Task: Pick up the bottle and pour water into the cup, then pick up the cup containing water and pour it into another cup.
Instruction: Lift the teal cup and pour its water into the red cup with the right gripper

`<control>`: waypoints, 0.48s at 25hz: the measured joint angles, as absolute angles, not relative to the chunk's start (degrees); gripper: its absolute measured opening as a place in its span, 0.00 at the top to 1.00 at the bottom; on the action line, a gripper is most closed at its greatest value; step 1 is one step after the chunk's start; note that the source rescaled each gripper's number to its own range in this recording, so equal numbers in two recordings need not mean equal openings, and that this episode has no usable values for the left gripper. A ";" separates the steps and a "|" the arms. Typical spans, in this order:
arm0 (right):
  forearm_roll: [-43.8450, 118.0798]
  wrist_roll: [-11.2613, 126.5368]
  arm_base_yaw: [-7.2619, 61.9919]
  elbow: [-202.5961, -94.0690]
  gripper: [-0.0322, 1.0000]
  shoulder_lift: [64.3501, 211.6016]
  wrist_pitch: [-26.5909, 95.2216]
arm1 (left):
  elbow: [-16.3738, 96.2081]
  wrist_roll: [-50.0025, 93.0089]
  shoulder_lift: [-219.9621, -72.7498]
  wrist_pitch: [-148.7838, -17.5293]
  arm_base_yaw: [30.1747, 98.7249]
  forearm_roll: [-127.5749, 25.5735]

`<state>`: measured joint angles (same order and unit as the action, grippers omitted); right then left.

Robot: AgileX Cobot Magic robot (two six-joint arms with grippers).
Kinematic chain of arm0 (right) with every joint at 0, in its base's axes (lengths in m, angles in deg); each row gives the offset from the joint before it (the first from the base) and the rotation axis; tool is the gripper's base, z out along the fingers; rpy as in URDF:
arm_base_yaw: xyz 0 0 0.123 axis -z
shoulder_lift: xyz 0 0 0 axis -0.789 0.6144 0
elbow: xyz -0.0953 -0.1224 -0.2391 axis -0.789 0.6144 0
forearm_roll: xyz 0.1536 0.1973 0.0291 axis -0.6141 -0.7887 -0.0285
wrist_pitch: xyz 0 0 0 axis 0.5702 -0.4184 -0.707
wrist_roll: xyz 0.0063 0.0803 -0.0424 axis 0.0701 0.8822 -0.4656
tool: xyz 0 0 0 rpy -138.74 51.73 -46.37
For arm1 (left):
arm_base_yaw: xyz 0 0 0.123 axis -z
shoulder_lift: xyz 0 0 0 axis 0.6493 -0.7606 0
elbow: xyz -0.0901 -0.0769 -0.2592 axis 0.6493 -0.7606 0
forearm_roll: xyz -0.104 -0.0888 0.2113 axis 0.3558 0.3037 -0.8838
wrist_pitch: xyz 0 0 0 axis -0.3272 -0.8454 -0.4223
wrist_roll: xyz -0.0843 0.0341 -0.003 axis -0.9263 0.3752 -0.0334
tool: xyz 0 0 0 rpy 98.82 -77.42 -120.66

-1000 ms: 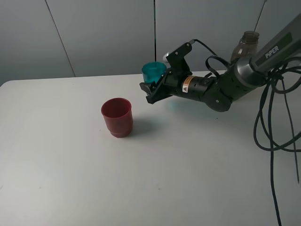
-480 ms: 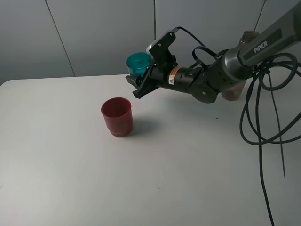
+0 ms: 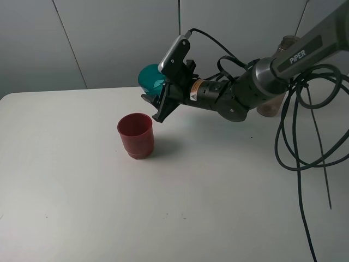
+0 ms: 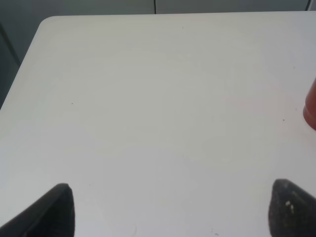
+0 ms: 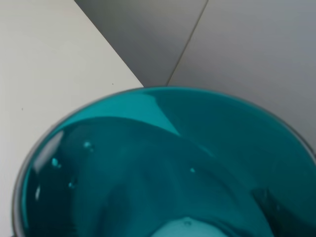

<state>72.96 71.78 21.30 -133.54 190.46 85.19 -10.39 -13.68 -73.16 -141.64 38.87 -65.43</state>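
The right jaws clamp the tilted teal cup (image 3: pixel 146 79), red cup (image 3: pixel 136 135) near, below them on the white desk (image 3: pixel 218 191); left jaws gape; grey panelled wall (image 3: pixel 109 43) behind.

White table (image 4: pixel 148 98) under the left gripper (image 4: pixel 170 212) — fingertips (image 4: pixel 57 212) wide apart — red cup (image 4: pixel 311 108) barely in view.
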 joint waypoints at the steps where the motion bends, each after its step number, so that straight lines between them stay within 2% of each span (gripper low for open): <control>1: 72.96 70.29 21.30 -133.54 0.90 190.46 85.19 | -10.39 -13.68 -73.16 -141.64 38.87 -65.43; 12: 72.86 44.68 20.17 -133.54 0.90 190.46 85.61 | -10.39 -13.68 -73.16 -141.64 38.87 -65.43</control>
<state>72.86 44.68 20.17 -133.54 190.46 85.61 -10.39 -13.68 -73.16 -141.64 38.87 -65.43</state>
